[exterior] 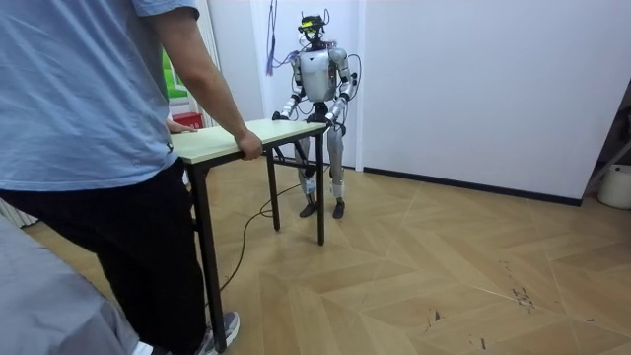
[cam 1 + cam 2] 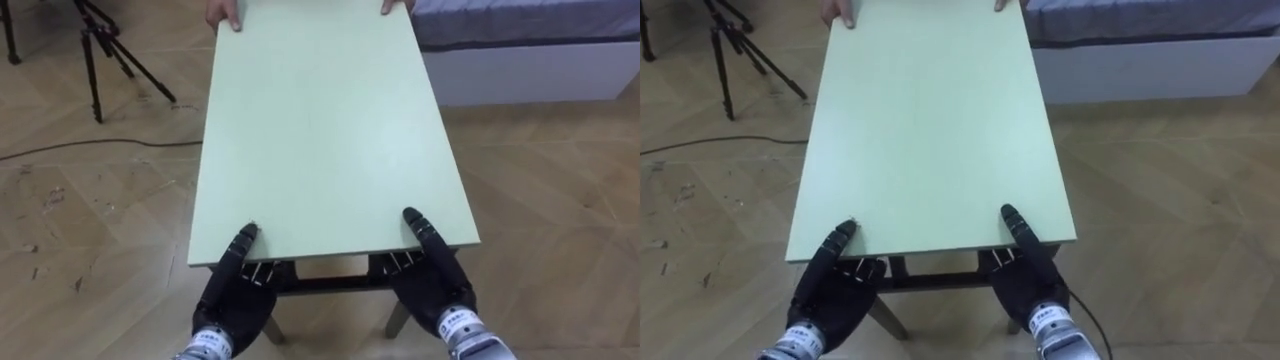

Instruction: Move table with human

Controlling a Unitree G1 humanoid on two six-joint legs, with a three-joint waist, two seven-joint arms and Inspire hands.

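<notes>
Table (image 2: 320, 130) — near edge pinched by left hand (image 2: 235, 300), right hand (image 2: 437, 285).

A black tripod (image 2: 105, 50) stood at eleven o'clock on the herringbone wood floor (image 2: 560, 180). A white bed (image 2: 530, 75) with a grey mattress (image 2: 520, 18) lay at one o'clock. In the room view, a white bin (image 1: 616, 185) sat at three o'clock.

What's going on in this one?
The robot and a person hold a pale green table between them. The robot's left hand and right hand grip the near short edge, thumbs on top, fingers underneath. The person's hands hold the far edge. Whether the table's legs are off the floor is not clear.
</notes>
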